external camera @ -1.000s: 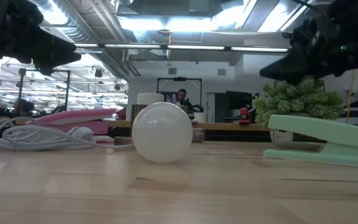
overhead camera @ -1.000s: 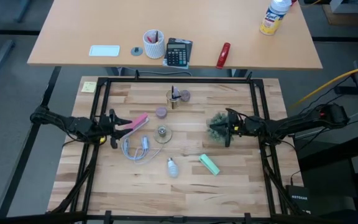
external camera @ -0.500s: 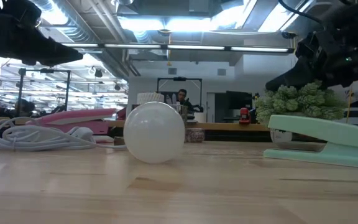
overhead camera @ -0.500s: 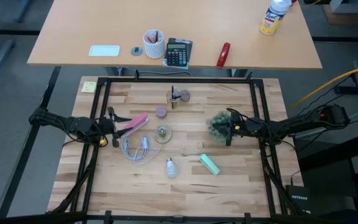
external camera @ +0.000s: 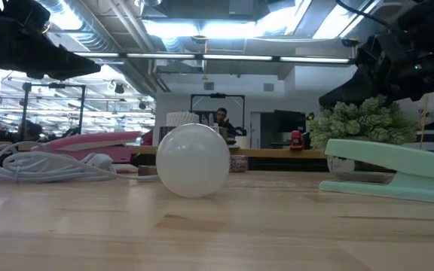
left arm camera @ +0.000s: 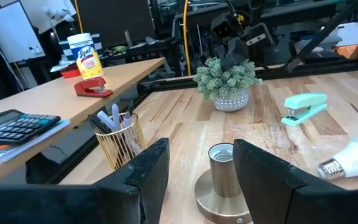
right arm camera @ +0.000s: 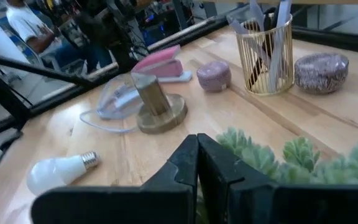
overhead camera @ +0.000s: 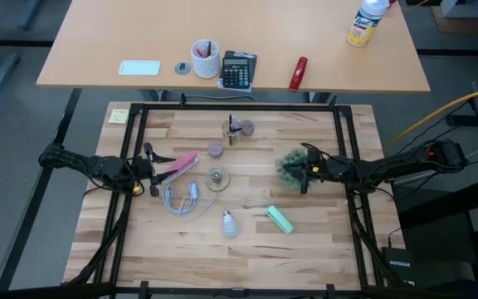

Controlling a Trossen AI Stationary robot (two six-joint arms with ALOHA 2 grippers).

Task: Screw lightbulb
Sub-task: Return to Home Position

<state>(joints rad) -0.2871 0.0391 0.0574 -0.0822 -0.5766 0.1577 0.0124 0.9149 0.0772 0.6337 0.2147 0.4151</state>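
One lightbulb (overhead camera: 229,223) lying well apart from left claw (overhead camera: 150,170), right claw (overhead camera: 295,173).

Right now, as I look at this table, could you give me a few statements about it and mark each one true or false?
1. The bulb is screwed into the socket. False: it lies on the table, apart from the socket.
2. The left fingers are open. True.
3. The right fingers hold the bulb. False: they are shut on nothing, above the plant.
4. A green stapler lies on the table near the bulb. True.
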